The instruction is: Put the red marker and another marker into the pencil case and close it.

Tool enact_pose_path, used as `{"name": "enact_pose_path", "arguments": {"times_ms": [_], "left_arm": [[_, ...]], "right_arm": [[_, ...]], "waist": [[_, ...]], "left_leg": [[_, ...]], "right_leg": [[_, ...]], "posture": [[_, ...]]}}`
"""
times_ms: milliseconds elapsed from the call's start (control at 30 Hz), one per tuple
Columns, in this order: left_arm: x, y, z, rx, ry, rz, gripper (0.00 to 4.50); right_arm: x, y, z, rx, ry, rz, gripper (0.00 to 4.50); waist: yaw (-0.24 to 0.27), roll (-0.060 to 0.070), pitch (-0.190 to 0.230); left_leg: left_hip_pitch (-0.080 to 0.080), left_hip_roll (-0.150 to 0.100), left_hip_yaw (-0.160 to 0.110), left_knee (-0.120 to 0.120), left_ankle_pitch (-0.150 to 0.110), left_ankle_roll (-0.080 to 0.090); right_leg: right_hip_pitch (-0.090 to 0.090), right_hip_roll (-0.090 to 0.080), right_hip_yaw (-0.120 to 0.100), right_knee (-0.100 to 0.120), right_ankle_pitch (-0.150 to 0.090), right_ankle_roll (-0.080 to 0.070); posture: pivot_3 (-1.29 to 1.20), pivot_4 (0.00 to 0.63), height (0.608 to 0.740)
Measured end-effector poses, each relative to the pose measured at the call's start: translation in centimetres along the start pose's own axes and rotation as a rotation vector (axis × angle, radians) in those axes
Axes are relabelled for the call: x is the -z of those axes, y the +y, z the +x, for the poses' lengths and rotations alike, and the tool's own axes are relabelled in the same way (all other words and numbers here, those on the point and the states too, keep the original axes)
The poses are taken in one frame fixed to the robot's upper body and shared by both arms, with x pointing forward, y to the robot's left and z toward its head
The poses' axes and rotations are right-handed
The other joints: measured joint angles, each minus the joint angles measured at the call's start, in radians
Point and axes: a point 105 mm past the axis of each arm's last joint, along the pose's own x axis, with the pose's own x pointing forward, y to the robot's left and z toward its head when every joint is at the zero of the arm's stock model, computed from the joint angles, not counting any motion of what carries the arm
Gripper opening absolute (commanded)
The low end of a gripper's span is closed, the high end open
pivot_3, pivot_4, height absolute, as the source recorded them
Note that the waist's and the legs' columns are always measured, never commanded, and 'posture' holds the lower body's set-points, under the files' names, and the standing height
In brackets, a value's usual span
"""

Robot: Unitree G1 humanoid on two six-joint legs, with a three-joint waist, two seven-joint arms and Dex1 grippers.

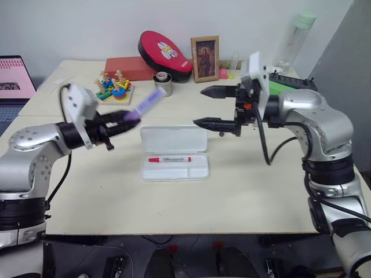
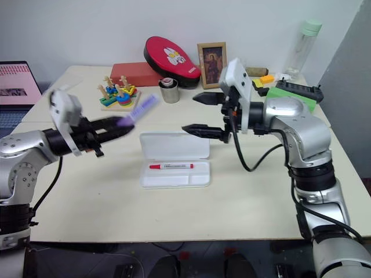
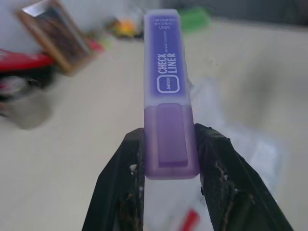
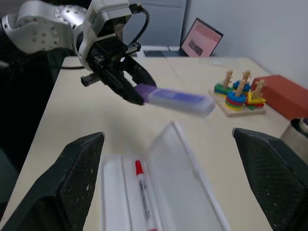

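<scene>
Holding: left gripper (image 1: 119, 120) clamps the purple highlighter (image 1: 145, 104) by one end, long body free to lower in.
Pencil case (image 1: 174, 152): at table centre, 3 o'clock of that gripper; lid back, tray ready.
Red marker (image 1: 169, 158): already lying in the tray.
Right gripper (image 1: 210, 107): fingers wide apart, empty, above the lid's 2 o'clock, likely waiting to shut it.

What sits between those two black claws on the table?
Between the left gripper and right gripper, in the head views, lies the open pencil case holding the red marker.
</scene>
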Motion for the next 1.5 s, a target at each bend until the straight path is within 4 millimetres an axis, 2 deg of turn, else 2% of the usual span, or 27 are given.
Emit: {"name": "enact_pose_path", "arguments": {"times_ms": [67,200,367,500,900,1400,1467,1500], "left_arm": [[1.5,-1.3,0.6,0.117,0.107,0.015,1.19],[2.5,-2.1,1.2,0.225,0.185,0.056,1.19],[3.9,-2.0,2.0,0.272,0.26,0.066,1.19],[5.4,-1.7,2.3,0.274,0.333,0.056,1.19],[4.7,-2.0,3.8,0.313,0.318,0.104,1.19],[5.3,-1.6,4.1,0.3,0.351,0.101,1.19],[5.2,-1.5,4.1,0.299,0.349,0.104,1.89],[5.2,-1.5,4.1,0.299,0.348,0.105,2.03]], "right_arm": [[0.6,0.0,-0.2,0.011,0.017,0.013,4.5],[0.9,0.5,-0.1,0.022,0.031,-0.005,4.5],[2.2,1.1,0.1,0.037,0.066,0.023,4.5],[2.3,1.0,-0.1,0.069,0.084,0.014,4.5],[2.9,1.7,-0.3,0.073,0.108,0.033,4.5],[2.8,2.5,-0.2,0.046,0.105,0.043,4.5],[2.8,2.5,-0.3,0.046,0.106,0.044,4.5],[2.8,2.5,-0.3,0.046,0.106,0.044,4.5]], "waist": [[-0.002,0.0,0.0],[-0.003,0.0,0.0],[0.001,0.0,0.0],[0.001,0.0,0.0],[0.001,0.0,0.0],[0.002,0.0,0.0],[0.001,0.0,0.0],[0.001,0.0,0.0]], "left_leg": [[0.0,0.0,0.0,0.0,0.0,0.0],[-0.001,0.001,0.0,0.0,0.0,0.0],[-0.002,0.0,0.0,0.0,0.0,0.001],[-0.002,0.001,0.0,0.0,0.0,0.001],[-0.001,0.001,-0.001,0.001,0.0,0.001],[-0.001,0.001,-0.001,0.001,0.0,0.001],[-0.001,0.001,-0.001,0.001,0.0,0.001],[-0.001,0.001,-0.001,0.001,0.0,0.001]], "right_leg": [[-0.001,0.0,0.0,0.0,0.0,0.0],[-0.002,0.001,0.0,0.0,0.0,0.0],[-0.002,0.001,0.0,0.0,0.0,0.0],[-0.002,0.001,0.0,0.0,0.0,0.0],[-0.001,0.001,0.0,0.001,0.0,0.0],[-0.001,0.001,0.0,0.001,0.0,0.0],[-0.001,0.001,0.0,0.001,0.0,0.0],[-0.001,0.001,0.0,0.001,0.0,0.0]], "posture": [[0.0,0.15,0.74],[0.0,0.15,0.74],[0.0,0.15,0.74],[0.0,0.15,0.74],[0.0,0.15,0.74],[0.0,0.15,0.74],[0.0,0.15,0.74],[0.0,0.15,0.74]]}}
